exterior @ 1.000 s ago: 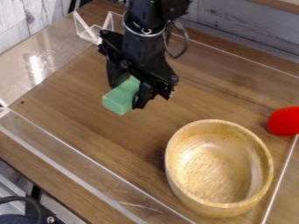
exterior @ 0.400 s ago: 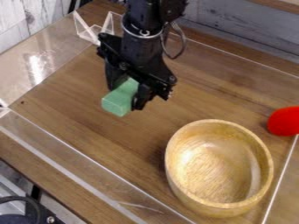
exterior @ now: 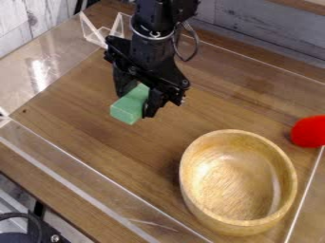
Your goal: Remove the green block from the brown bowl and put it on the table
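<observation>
The pincer [exterior: 135, 96] points down over the table [exterior: 108, 142], its fingers closed about the block [exterior: 128, 107], one to either side, so it is holding the green piece between them. The block sticks out below the pincer and toward the camera, tilted, its pale green lower end in plain view and its upper part hidden among the black fingers. Whether its lowest edge touches the wood or hangs just above it, I cannot tell. Above the pincer rises the black arm [exterior: 159, 24], running out of the top of the view, with a dark cable [exterior: 189, 43] looping out on its right-hand side as seen here. Beneath and around the pincer lies the brown wood grain of the table. Behind the pincer, toward the upper left of the view, a clear, angular plastic piece [exterior: 98, 36] stands near the arm, partly hidden by it. Nearer the camera than the pincer and to the right in the view, well apart from it, sits the bowl [exterior: 238, 183], round, light brown and upright, its open inside showing no block. Beyond the bowl, farther right of the pincer at the edge of the view, is a red round thing [exterior: 309, 132], cut off by the frame. Nearer the camera and left of the bowl, a clear wall [exterior: 95, 194] runs slantwise along the table's edge.
</observation>
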Controlling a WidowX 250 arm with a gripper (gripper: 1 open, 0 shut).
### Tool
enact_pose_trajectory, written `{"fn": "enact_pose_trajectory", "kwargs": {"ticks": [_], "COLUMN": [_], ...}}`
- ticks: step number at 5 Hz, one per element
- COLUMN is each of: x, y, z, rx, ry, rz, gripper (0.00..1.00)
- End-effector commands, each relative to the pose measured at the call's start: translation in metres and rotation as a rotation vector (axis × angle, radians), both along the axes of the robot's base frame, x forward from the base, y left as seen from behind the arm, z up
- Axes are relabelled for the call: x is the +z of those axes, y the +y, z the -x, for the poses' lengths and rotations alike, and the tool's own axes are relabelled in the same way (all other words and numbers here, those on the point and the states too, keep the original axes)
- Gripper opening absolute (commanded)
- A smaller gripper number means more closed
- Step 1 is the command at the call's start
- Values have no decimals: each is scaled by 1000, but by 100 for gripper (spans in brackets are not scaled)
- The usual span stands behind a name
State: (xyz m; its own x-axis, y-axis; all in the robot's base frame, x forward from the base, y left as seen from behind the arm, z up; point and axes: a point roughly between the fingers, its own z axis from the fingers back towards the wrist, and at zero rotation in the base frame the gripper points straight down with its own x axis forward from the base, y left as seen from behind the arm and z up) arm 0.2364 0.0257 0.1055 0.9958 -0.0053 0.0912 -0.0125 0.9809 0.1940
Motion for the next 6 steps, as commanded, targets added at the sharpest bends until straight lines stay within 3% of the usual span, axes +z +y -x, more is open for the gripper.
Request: {"fn": "enact_pose_trajectory", "kwargs": {"ticks": [1,2,3,6], "x": [7,0,-3,-34], "y": [9,16,21,26], "z": [-17,-24,-28,-18], "rx": [3,-2,1,17], "ry": [-64,-77,-84,-46], "rz": [32,70,101,121], "gripper": [0,0,100,100]}}
